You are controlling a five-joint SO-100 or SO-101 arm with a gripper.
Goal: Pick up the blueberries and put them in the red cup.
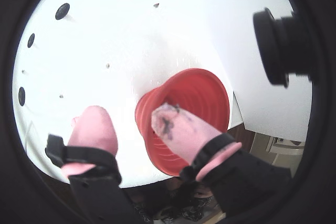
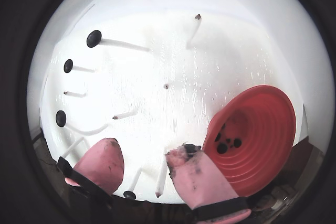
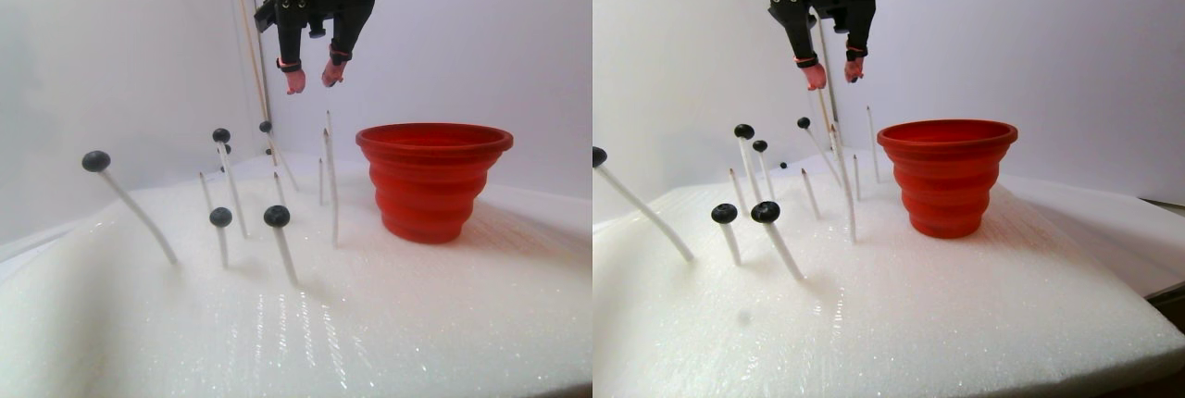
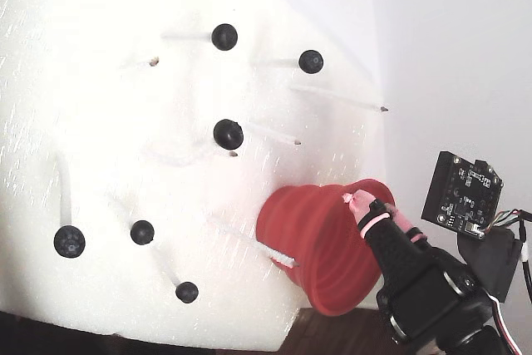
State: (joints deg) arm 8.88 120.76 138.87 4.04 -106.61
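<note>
The red cup (image 3: 433, 180) stands upright on white foam, right of the sticks in the stereo pair view. Several blueberries (image 2: 228, 145) lie inside the red cup (image 2: 262, 129). More blueberries sit on white stick tips: one (image 3: 95, 160) at far left, two (image 3: 276, 216) near the front, others (image 4: 228, 133) across the foam. My gripper (image 3: 313, 83) hangs high above the foam, left of the cup, open, with nothing between its pink fingers (image 2: 105, 163). In both wrist views the gripper (image 2: 144, 150) (image 1: 128, 114) is beside the cup rim. A dark smear or blob marks the right fingertip (image 2: 191, 149).
The white foam slab (image 3: 417, 324) carries several bare white sticks (image 3: 330, 185) between the berries and the cup. A black camera module (image 1: 278, 45) and a circuit board (image 4: 461, 193) hang by the arm. The slab's edge (image 4: 249, 342) runs close under the cup.
</note>
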